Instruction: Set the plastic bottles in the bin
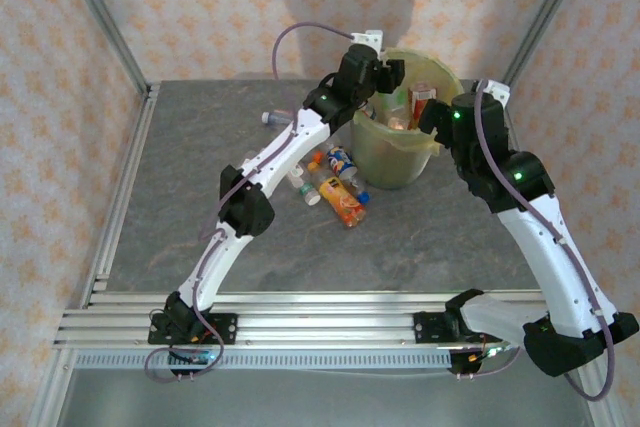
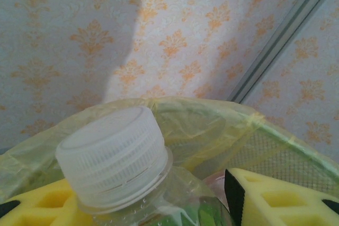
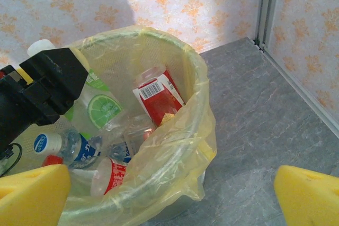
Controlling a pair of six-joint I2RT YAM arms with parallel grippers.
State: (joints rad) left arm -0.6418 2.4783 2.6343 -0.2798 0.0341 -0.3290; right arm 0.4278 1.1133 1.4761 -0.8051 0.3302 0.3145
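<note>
My left gripper (image 1: 390,77) hangs over the bin (image 1: 400,162), opening around a clear plastic bottle (image 2: 114,160) with a white cap and a green lime label. In the right wrist view that bottle (image 3: 100,107) reaches down into the bin's mouth below the black left gripper (image 3: 42,93). Several bottles lie inside the yellow-green bag: a red-labelled one (image 3: 159,93), a blue-labelled one (image 3: 63,146) and another red one (image 3: 108,175). More bottles lie on the table left of the bin, among them an orange one (image 1: 345,202) and a blue one (image 1: 342,160). My right gripper (image 1: 430,112) is open beside the bin's right rim (image 3: 180,146).
A lone bottle (image 1: 272,118) lies at the back, under the left arm. Metal frame posts (image 3: 265,9) and patterned walls close in the grey table (image 3: 254,120). Bare grey surface stretches in front of the bin and to its right.
</note>
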